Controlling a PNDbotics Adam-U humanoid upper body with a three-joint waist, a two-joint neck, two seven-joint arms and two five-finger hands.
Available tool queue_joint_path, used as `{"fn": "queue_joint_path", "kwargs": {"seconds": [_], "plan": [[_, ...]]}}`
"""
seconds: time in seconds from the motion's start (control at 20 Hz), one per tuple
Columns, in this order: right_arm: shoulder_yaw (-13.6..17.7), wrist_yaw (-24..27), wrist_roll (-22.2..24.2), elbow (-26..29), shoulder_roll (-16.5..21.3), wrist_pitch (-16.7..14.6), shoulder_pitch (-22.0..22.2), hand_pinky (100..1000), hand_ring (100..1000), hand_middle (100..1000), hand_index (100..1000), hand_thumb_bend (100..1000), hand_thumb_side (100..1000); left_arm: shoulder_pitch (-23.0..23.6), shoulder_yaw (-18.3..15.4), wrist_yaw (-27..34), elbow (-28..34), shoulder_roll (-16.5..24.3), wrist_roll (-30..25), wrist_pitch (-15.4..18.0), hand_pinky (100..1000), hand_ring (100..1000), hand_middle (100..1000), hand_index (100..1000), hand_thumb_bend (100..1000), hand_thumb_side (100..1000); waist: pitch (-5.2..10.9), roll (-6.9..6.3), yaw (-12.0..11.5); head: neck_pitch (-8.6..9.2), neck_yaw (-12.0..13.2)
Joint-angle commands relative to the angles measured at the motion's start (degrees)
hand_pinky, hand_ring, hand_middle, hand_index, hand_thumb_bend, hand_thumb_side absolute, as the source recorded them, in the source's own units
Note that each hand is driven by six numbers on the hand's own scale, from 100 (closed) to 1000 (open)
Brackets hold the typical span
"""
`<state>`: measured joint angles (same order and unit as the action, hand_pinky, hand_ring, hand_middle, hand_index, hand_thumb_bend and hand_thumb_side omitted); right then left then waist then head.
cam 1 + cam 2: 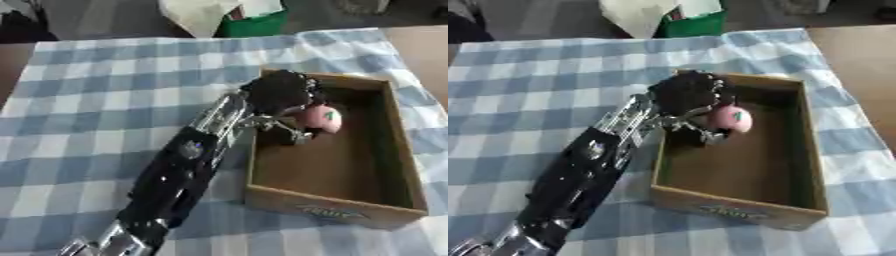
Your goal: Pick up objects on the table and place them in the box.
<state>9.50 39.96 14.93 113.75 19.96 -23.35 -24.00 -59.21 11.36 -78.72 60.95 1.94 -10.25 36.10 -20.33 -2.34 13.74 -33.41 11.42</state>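
Observation:
My left hand (280,92) reaches from the lower left over the near-left wall of the brown cardboard box (398,150). Its fingers are curled round a small pink ball-like object (322,118) with a green mark, held above the box's floor about midway between its left and right sides. The same pink object (732,119) shows in the right eye view, just under the hand (689,92). The box's inside looks bare apart from the hand and the pink thing. My right hand shows in neither view.
A blue and white checked cloth (105,90) covers the table. A green container (254,22) with pale paper or cloth on it stands beyond the far edge. Bare brown tabletop (424,45) shows at the far right.

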Motion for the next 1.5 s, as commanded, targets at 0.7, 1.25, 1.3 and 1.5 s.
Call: {"fn": "queue_joint_path", "kwargs": {"seconds": [0.7, 1.25, 1.3, 1.5], "plan": [[-0.2, 0.1, 0.0, 0.8, 0.4, 1.2, -0.7, 842, 833, 641, 915, 100, 1000, -0.7, -1.9, -4.5, 3.5, 0.3, -5.0, -5.1, 543, 809, 828, 941, 1000, 798, 0.94, 0.53, -0.2, 0.6, -0.4], [0.4, 0.8, -0.5, 0.8, 1.4, -1.1, 0.0, 831, 826, 645, 910, 100, 1000, 1.0, -5.3, 12.8, 6.2, 0.4, 17.6, -15.8, 459, 684, 682, 806, 1000, 893, 1.36, 0.82, -0.7, -0.07, -1.2], [0.5, 0.9, -0.6, 0.8, 1.5, -1.4, 0.1, 829, 824, 645, 909, 100, 1000, 1.2, -5.3, 14.9, 6.9, 0.7, 18.2, -16.7, 456, 678, 678, 801, 1000, 878, 1.46, 0.81, -0.8, -0.22, -1.4], [1.2, 1.5, -1.3, 0.8, 2.2, -2.4, 0.7, 827, 822, 647, 908, 100, 1000, 1.9, -5.8, 18.9, 10.7, 2.1, 17.6, -19.7, 448, 663, 662, 791, 976, 863, 1.91, 0.84, -1.6, -0.8, -2.1]]}}
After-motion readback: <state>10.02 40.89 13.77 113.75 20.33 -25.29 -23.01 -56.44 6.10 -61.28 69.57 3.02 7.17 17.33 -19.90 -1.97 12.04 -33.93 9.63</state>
